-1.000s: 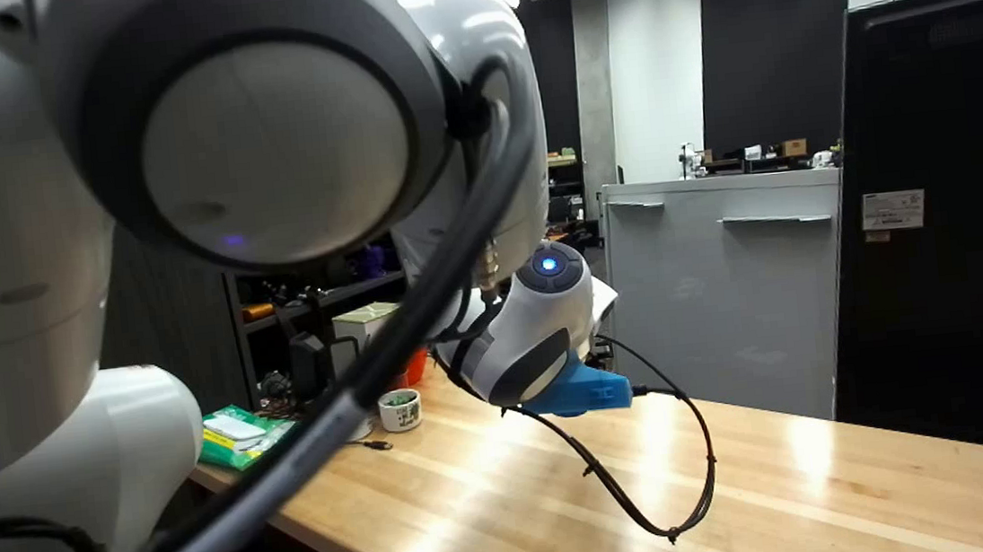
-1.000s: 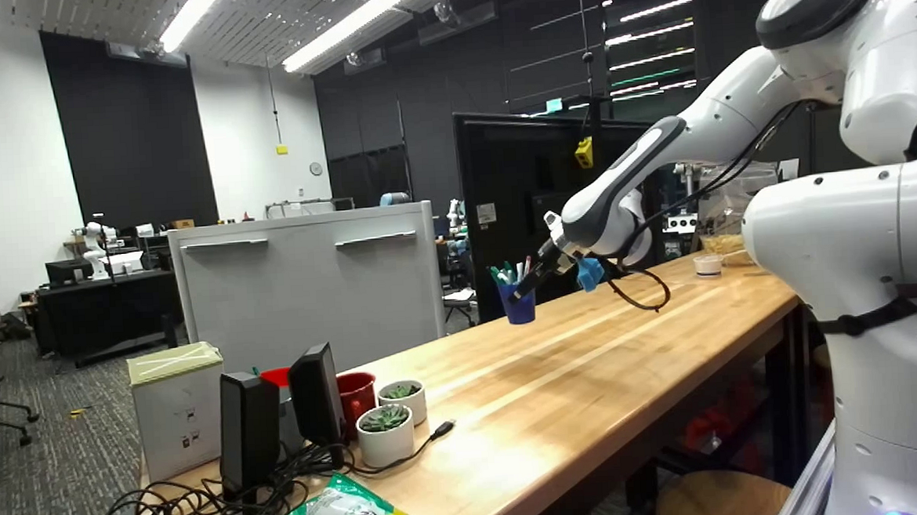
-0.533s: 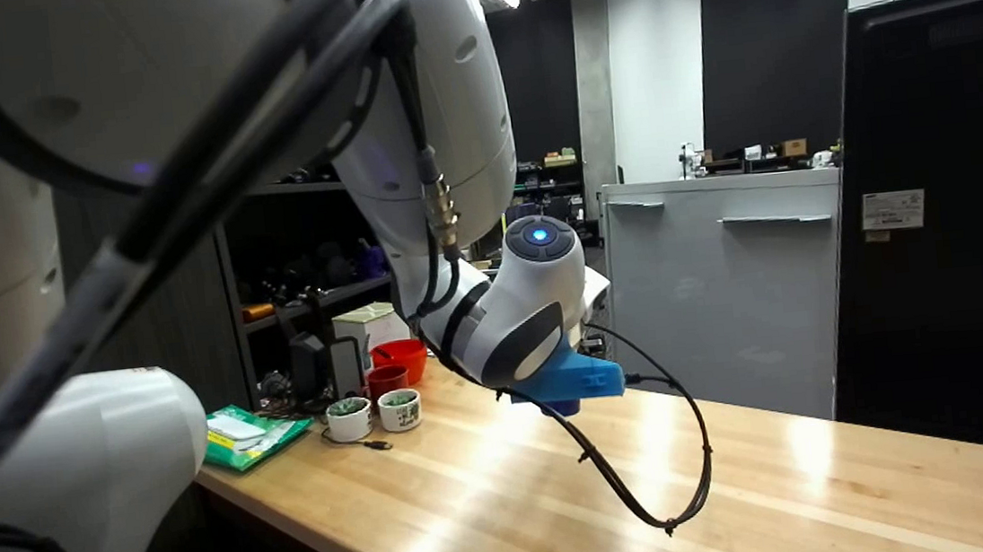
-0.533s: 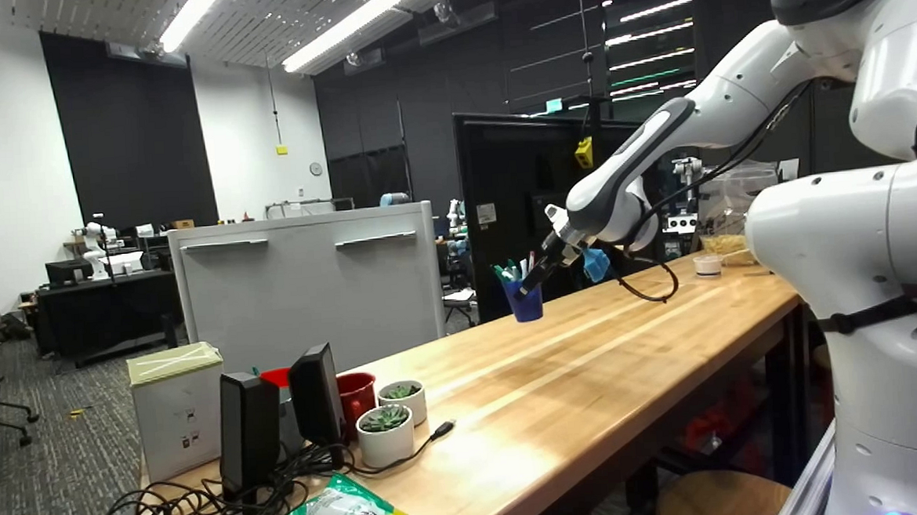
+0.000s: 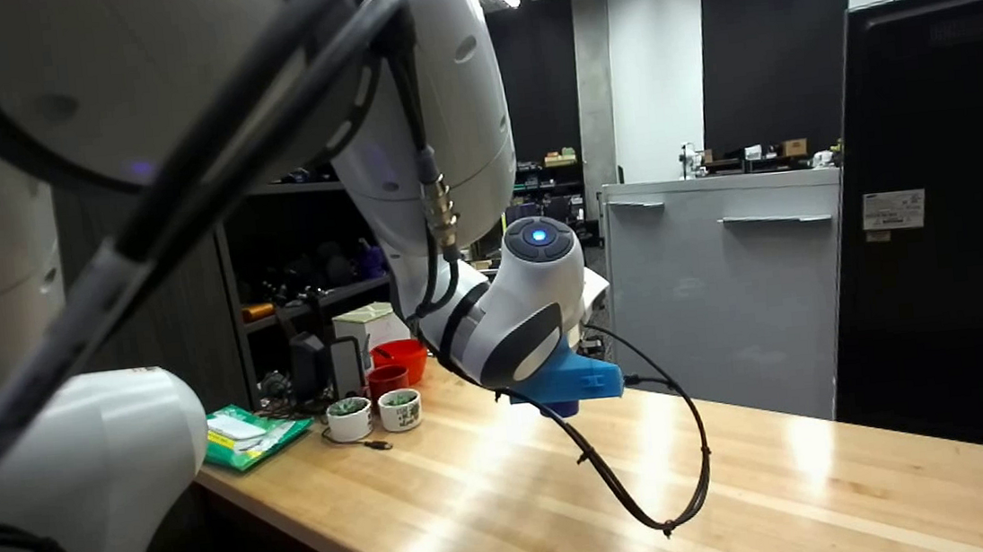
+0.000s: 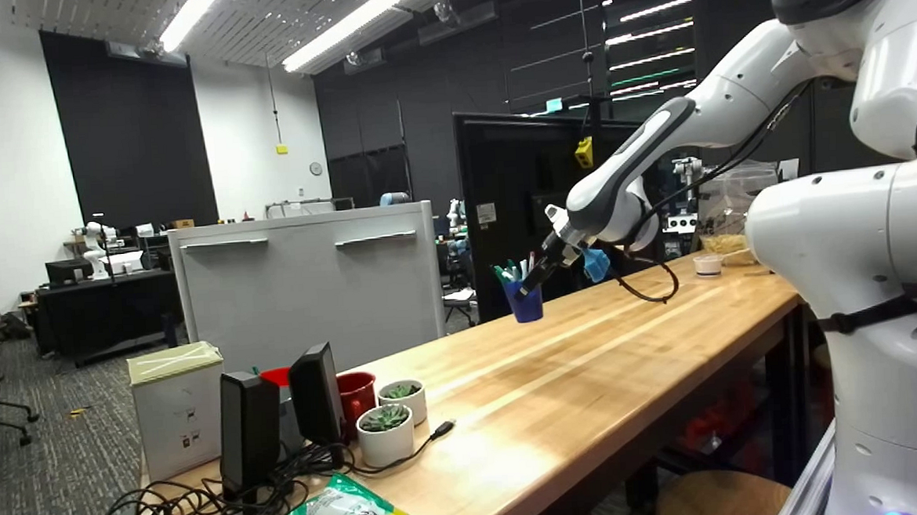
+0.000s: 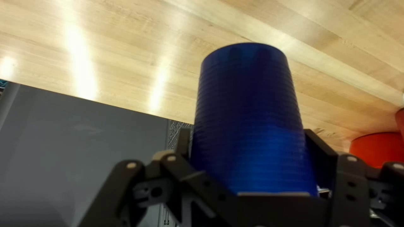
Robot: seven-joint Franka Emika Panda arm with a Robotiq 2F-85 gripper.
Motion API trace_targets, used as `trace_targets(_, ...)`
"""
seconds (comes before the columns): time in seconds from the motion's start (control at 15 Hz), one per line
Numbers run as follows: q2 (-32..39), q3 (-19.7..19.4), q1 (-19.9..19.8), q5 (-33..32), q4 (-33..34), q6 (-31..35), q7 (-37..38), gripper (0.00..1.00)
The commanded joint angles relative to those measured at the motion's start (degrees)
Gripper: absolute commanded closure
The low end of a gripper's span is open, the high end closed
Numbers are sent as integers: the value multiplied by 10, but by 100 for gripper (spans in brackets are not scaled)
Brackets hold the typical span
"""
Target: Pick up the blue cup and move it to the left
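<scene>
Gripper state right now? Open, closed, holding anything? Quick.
Gripper: closed, holding the blue cup, with fingers on either side of it.

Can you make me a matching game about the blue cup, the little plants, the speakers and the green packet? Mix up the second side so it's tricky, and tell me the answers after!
Things:
1. blue cup
2. little plants
3. speakers
4. green packet

Clues:
A. coloured black
B. held in the gripper
C. lying flat on the table
D. in white pots

Right pairs:
1-B
2-D
3-A
4-C
</scene>
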Motion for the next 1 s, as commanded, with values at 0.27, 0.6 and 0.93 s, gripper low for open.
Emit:
trace_targets(0.27, -2, 0, -2, -11, 0, -2, 9, 42)
trace_targets(0.6, -9, 4, -6, -10, 23, 10, 11, 42)
trace_targets(0.93, -16, 3, -5, -11, 70, 31, 17, 42)
